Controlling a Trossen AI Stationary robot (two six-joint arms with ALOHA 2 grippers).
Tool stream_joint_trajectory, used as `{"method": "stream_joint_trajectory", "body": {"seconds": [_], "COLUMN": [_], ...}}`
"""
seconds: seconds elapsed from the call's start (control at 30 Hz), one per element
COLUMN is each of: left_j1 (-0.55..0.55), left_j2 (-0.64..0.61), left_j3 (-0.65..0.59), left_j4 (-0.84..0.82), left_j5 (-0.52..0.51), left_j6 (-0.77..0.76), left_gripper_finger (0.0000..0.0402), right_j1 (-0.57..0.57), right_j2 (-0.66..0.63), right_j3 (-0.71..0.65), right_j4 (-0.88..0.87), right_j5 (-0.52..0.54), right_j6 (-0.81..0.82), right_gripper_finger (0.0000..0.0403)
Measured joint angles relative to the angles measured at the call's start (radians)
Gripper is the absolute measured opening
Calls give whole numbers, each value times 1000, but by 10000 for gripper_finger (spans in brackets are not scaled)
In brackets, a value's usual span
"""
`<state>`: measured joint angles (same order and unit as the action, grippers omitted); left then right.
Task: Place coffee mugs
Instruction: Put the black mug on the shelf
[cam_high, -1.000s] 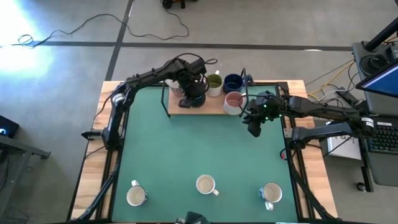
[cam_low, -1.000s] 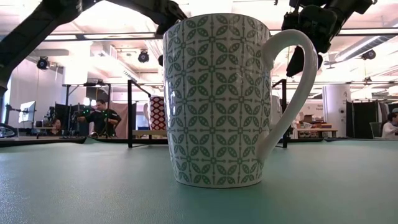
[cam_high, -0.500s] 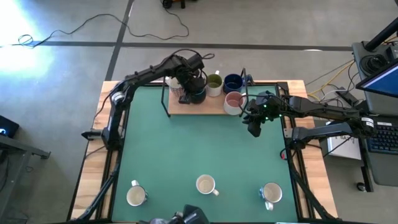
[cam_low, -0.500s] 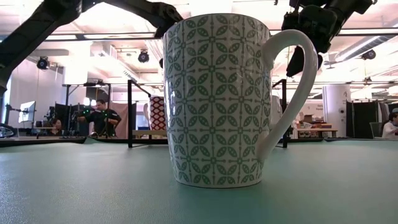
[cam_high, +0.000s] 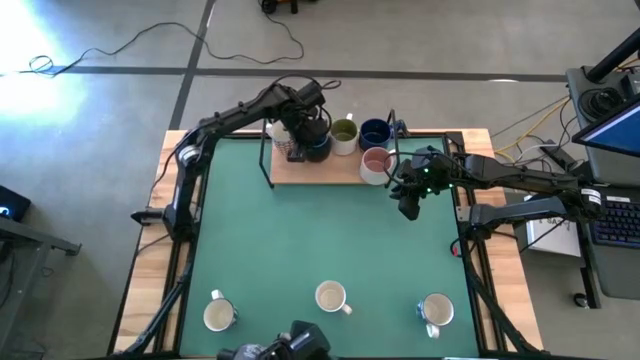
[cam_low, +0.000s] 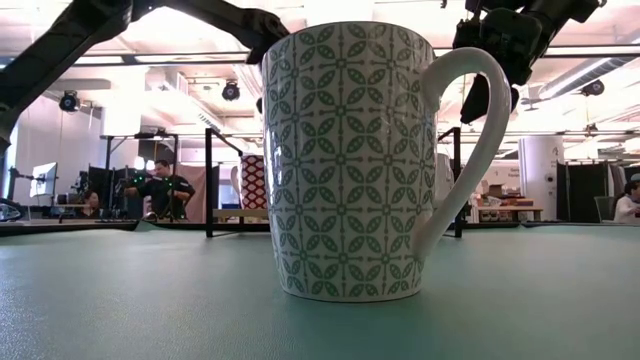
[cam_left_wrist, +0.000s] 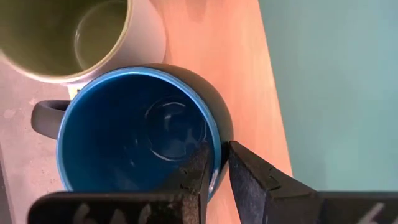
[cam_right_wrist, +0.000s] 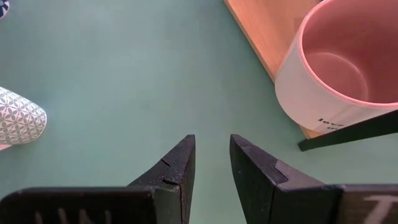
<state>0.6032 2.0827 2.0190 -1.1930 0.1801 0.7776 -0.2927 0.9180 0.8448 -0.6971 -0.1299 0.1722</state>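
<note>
The dark blue ceramic mug with a glossy blue inside (cam_left_wrist: 137, 134) stands on the long wooden board (cam_high: 345, 170) at the far edge of the green surface (cam_high: 320, 235). The left claw (cam_left_wrist: 214, 168) is nearly closed on its rim, one finger inside the wall and one outside. Pinching the wall this way likely lets the arm lift the mug upright without needing the handle, which sticks out on the opposite side.

Just beside it stands the pale mug with an olive-green inside (cam_high: 344, 133), near enough that a lift would seem to want to go straight up to avoid a knock. Farther along the board are a second dark blue mug (cam_high: 374, 132) and the white mug with a pink inside (cam_right_wrist: 336, 68), the latter at the board's near edge.

The right claw (cam_right_wrist: 208, 162) hovers over bare green mat just beside the pink-lined mug, its fingers parted a little and holding nothing. It appears to be waiting clear of the left arm's work.

Three mugs stand well apart in a row along the near edge of the surface: a cream mug on the left (cam_high: 218, 314), a white mug with a green leaf pattern in the middle (cam_low: 350, 160), and a white mug with a blue pattern on the right (cam_high: 436, 310). The spacing suggests a set row.
</note>
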Motion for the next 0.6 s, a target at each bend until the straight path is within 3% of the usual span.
{"method": "stream_joint_trajectory", "body": {"seconds": [0.6], "left_j1": [30], "left_j2": [0], "left_j3": [0], "left_j4": [46], "left_j5": [-9], "left_j6": [0], "left_gripper_finger": [38], "right_j1": [0], "right_j2": [0], "right_j3": [0], "right_j4": [0], "right_j5": [0], "right_j6": [0], "right_gripper_finger": [89]}}
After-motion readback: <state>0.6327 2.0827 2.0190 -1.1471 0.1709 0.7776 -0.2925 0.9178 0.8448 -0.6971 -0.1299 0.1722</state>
